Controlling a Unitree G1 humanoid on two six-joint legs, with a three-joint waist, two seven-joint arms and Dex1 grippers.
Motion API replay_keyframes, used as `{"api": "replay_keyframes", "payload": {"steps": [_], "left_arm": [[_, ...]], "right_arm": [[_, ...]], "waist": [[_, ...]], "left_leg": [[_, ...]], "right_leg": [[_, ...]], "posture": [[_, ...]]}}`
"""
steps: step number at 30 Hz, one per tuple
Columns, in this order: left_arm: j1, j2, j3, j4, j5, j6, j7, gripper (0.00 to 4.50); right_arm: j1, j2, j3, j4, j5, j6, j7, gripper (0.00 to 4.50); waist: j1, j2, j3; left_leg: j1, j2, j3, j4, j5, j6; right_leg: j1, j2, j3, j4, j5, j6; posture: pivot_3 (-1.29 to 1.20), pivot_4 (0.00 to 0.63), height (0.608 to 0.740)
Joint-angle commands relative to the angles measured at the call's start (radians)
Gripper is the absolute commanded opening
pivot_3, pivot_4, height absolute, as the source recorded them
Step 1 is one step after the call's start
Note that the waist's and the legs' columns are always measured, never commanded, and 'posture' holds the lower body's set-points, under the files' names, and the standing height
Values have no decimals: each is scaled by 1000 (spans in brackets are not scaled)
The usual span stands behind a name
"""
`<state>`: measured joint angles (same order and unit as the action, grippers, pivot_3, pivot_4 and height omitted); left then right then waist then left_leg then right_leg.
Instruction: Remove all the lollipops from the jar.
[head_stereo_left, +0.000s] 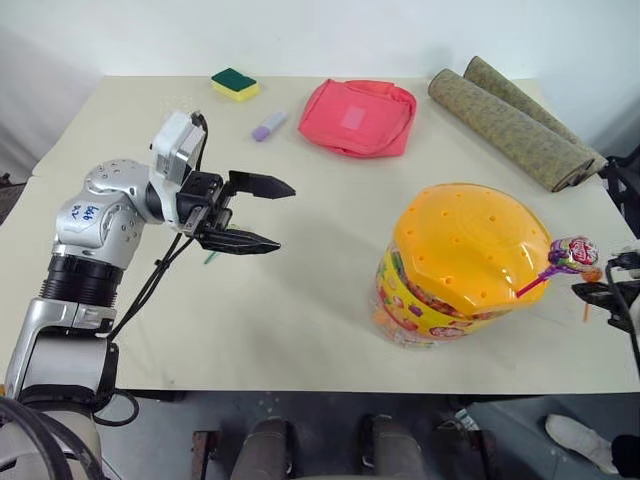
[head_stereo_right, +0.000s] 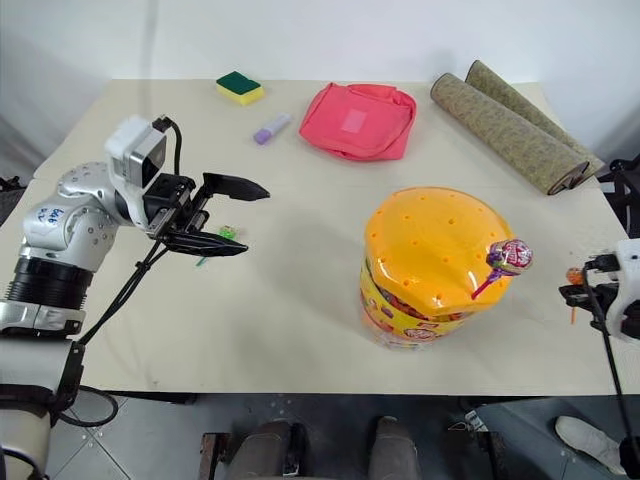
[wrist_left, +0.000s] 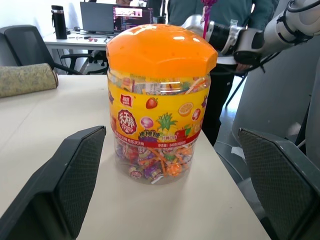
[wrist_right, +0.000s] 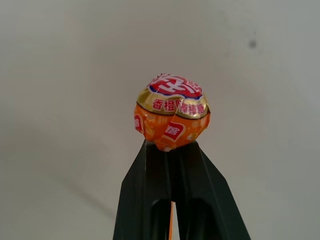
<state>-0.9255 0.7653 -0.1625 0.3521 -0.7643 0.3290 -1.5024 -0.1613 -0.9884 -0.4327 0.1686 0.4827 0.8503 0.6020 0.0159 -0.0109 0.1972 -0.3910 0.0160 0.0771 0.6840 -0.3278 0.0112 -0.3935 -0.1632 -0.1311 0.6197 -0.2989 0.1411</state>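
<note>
Sponge, lilac tube, pink pouch and rolled mats are lying along the desk top. Left claw is hanging wide at centre left; right claw is gripping the orange lollipop beside the jar holding the purple lollipop.

On the beige table, toward its far edge, lie four bystander items. A yellow sponge with a green top sits at the far left. Near it, to the right, a small lilac marker-like tube lies at a slant. Further right rests a pink fabric pouch, flattened, with a paler square patch on its upper face. At the far right corner, two rolled olive-grey mats lie side by side, touching, angled toward the table's right edge. In the left wrist view, an office desk carrying a laptop and a dark bottle stands behind the table, and a person in a teal top stands beyond the table.
</note>
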Motion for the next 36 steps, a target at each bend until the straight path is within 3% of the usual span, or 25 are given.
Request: {"api": "replay_keyframes", "payload": {"steps": [1, 7, 15, 21, 26, 29, 36], "left_arm": [[6, 15, 57, -52, 5, 11, -112, 4500], [31, 16, 92, -87, 14, 37, -106, 4500], [20, 2, 93, -74, 23, 41, -112, 4500], [3, -6, 73, -53, 15, 30, -112, 4500], [-15, -8, 51, -33, 1, 18, -112, 4500], [-43, -14, 25, -5, -8, 3, -112, 4500], [-87, -23, -20, 50, -20, -35, -112, 4500]], "right_arm": [[-64, 28, 19, 85, -44, -62, -17, 37], [-43, 38, -26, 70, -43, -84, 2, 1768], [109, 23, -194, -223, 47, 25, 46, 4486], [281, 5, -447, -570, 177, 134, 167, 4486], [300, -21, -564, -738, 332, 229, 224, 4486], [243, -76, -578, -830, 448, 251, 245, 4486], [149, -130, -511, -895, 559, 185, 267, 4486]], "waist": [[0, 0, 0], [7, 0, 0], [8, 0, 0], [12, 1, 0], [9, 0, 0], [9, 0, 0], [9, 0, 0]], "left_leg": [[0, 0, 0, 0, 0, 0], [0, 0, 0, 0, 0, 0], [0, 0, 0, 0, 0, 0], [0, 0, 0, 0, 0, 0], [1, 0, -1, 0, 0, 0], [1, 0, -1, 0, 0, 0], [1, 0, -1, 0, 0, 0]], "right_leg": [[0, 0, 0, 0, 0, 0], [0, 0, 0, 0, 0, 0], [0, 0, 0, 0, 0, 0], [1, 0, 0, 0, 0, 0], [1, 0, 0, 0, 0, 0], [1, 0, 1, 1, 0, 0], [1, 0, 0, 0, 0, 0]], "posture": [[0, 150, 740], [0, 150, 740], [0, 150, 740], [0, 150, 740], [0, 150, 740], [0, 150, 740], [0, 150, 740]]}}
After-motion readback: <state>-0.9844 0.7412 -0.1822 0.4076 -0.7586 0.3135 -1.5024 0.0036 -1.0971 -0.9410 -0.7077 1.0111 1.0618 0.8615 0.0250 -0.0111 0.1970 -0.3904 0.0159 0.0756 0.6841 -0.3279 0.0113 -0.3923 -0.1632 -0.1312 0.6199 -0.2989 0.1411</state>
